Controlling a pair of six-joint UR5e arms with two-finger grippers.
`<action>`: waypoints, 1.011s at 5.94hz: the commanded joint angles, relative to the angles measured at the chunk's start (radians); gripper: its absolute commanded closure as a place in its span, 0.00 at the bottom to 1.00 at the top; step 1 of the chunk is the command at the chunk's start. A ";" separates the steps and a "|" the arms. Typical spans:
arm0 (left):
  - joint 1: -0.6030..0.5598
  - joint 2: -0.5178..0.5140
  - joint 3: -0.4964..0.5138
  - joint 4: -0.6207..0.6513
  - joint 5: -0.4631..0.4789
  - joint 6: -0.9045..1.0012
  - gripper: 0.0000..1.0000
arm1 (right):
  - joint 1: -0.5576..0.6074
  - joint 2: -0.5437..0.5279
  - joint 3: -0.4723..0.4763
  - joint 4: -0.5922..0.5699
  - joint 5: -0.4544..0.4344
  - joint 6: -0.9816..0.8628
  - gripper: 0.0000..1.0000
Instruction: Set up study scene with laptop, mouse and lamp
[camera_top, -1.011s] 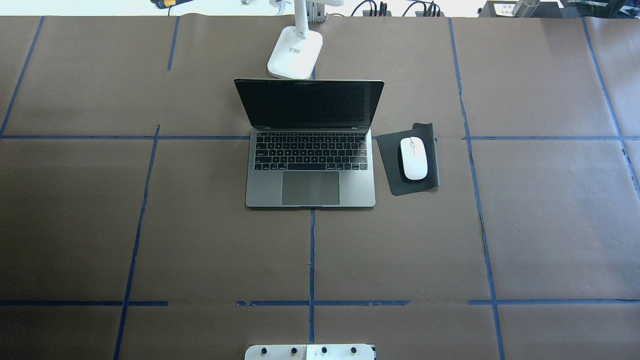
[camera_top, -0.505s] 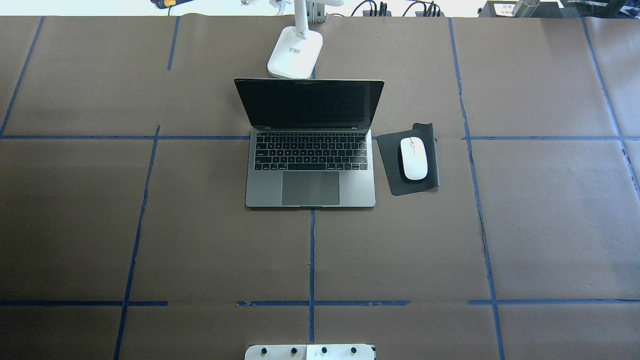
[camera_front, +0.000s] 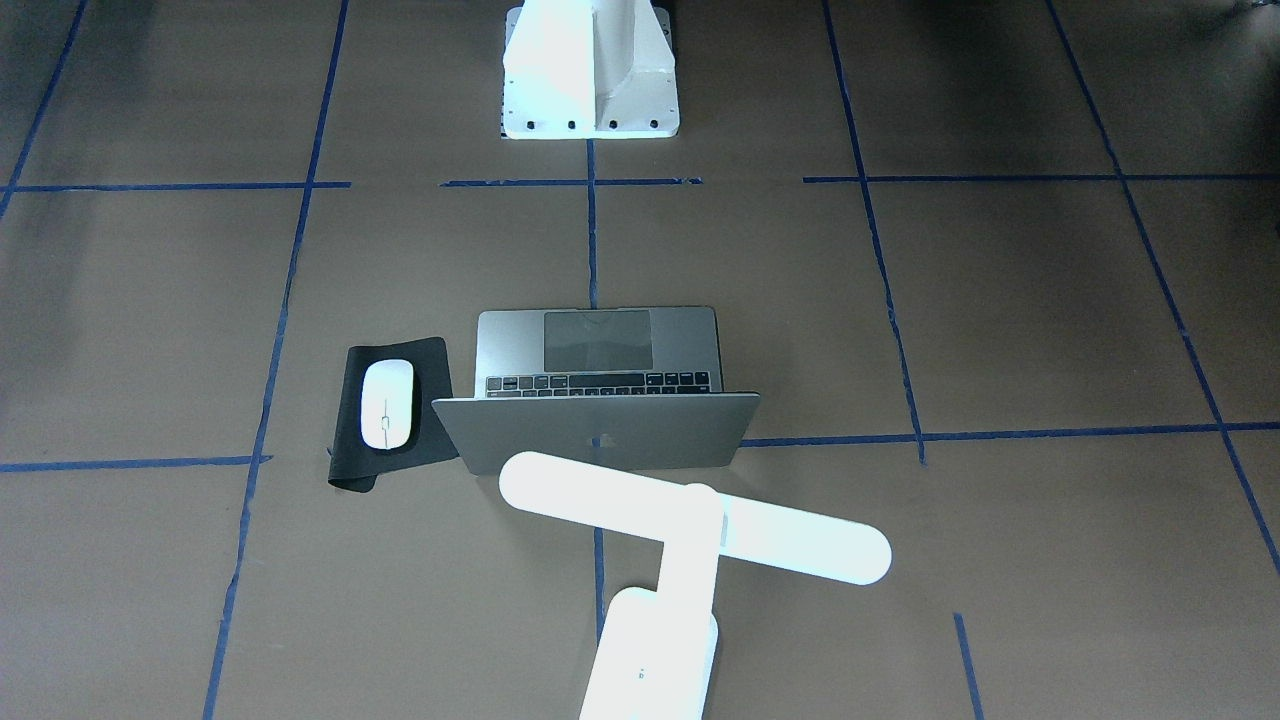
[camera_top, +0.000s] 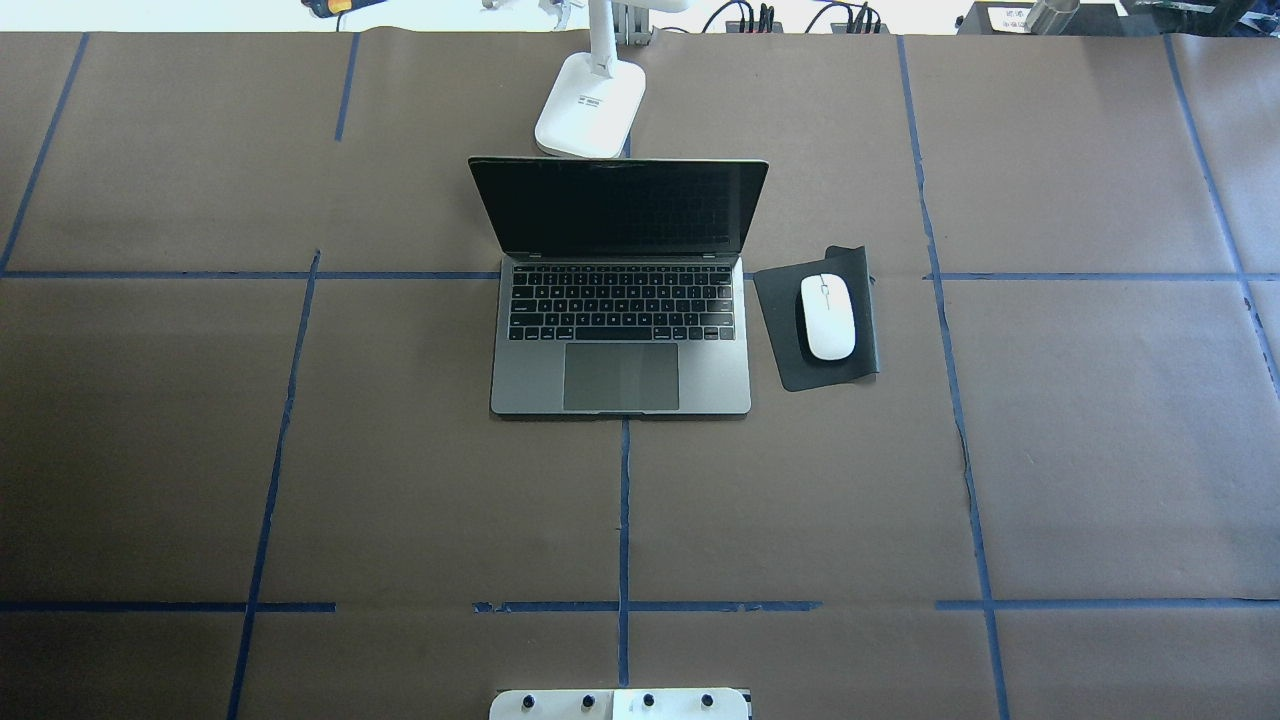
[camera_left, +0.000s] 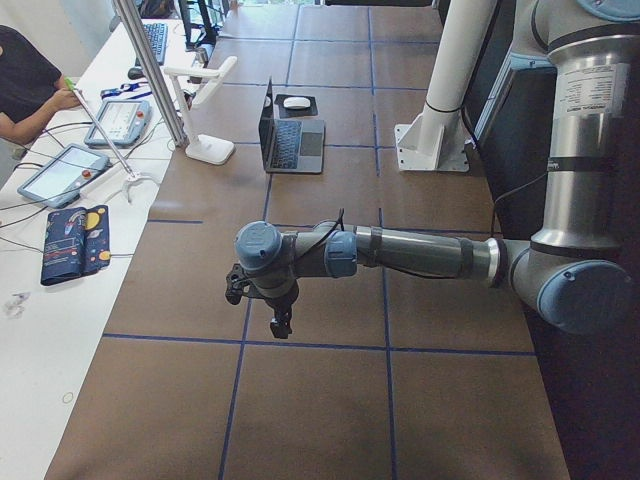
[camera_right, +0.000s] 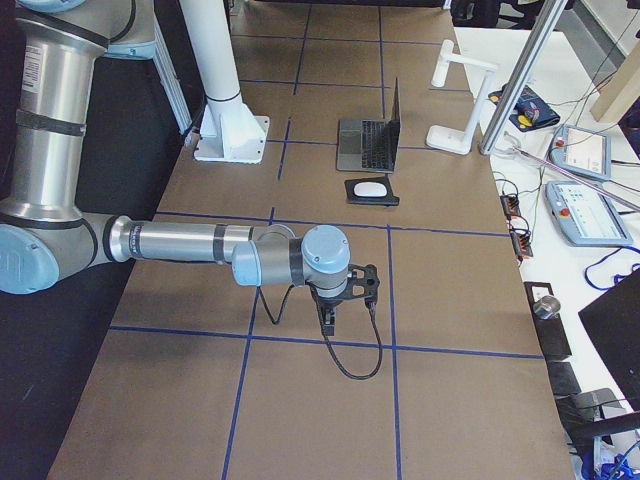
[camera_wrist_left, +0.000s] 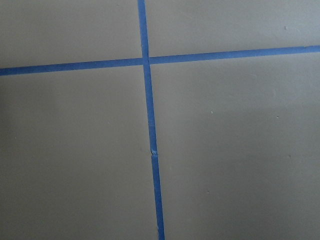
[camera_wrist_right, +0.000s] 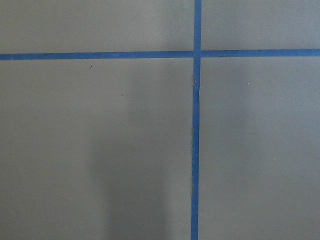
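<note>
The silver-grey laptop (camera_top: 620, 375) stands open at the table's middle, screen dark; its lid with the logo shows in the front-facing view (camera_front: 598, 432). The white mouse (camera_top: 827, 316) lies on a black mat (camera_top: 775, 300) to the laptop's right. The white lamp (camera_front: 690, 515) stands behind the laptop, its bar head over the lid's edge; its base shows in the overhead view (camera_top: 590, 105). My left gripper (camera_left: 275, 318) hangs over bare table far to the left, my right gripper (camera_right: 335, 305) far to the right. I cannot tell whether either is open or shut. Both wrist views show only paper and tape.
The white bolted pedestal (camera_front: 590, 70) stands at the robot's edge of the table. Blue tape lines (camera_top: 623, 500) cross the brown paper. A side bench with tablets (camera_left: 60, 175) and a person (camera_left: 25, 85) runs along the far edge.
</note>
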 joint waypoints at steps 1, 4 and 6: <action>0.000 -0.003 -0.006 -0.002 0.015 0.002 0.00 | -0.023 -0.013 0.028 -0.004 0.000 0.000 0.00; -0.006 0.000 -0.020 0.007 0.040 0.006 0.00 | -0.055 -0.001 0.037 -0.004 0.002 0.001 0.00; -0.005 0.003 -0.007 0.015 0.077 0.005 0.00 | -0.085 -0.001 0.036 -0.006 0.012 0.001 0.00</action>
